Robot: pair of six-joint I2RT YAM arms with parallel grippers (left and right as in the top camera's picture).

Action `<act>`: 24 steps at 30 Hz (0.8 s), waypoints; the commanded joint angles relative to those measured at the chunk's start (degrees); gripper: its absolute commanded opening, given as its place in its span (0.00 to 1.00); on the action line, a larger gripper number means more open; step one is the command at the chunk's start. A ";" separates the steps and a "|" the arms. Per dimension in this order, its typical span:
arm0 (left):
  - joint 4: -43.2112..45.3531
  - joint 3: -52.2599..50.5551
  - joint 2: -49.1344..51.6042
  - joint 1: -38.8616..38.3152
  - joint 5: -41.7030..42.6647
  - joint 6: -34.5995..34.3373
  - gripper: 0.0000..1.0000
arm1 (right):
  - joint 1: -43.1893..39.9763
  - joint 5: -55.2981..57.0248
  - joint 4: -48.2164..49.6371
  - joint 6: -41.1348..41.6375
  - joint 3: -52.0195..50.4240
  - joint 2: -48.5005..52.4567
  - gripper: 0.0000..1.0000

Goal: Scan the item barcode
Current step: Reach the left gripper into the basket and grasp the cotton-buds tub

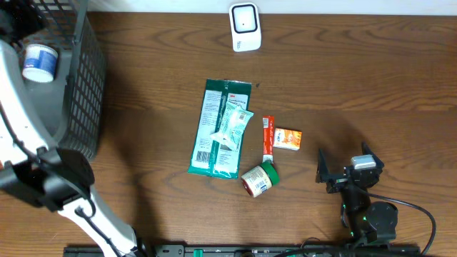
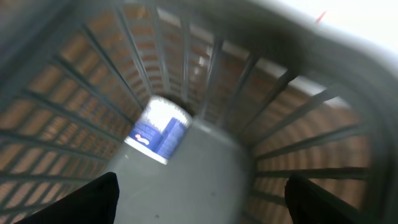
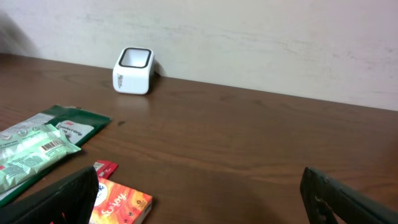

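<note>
While the white-and-blue jar (image 2: 158, 130) lies inside the basket (image 1: 86, 78) at the table's (image 1: 357, 86) left, the left gripper (image 2: 202, 190) is held over it, pointed down, spread wide and empty. The right gripper (image 3: 199, 193) is rested low, likewise wide and empty.

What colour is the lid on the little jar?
The lid is green; the overhead view shows it best.
</note>
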 commanded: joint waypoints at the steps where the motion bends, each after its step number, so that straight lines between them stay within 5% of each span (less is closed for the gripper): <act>1: 0.55 0.50 6.34 0.48 -1.40 6.19 0.88 | -0.46 0.07 -0.22 0.28 -0.04 -0.24 0.99; 24: 14.01 -1.70 21.53 4.24 -1.79 9.14 0.89 | -0.46 0.07 -0.22 0.28 -0.04 -0.24 0.99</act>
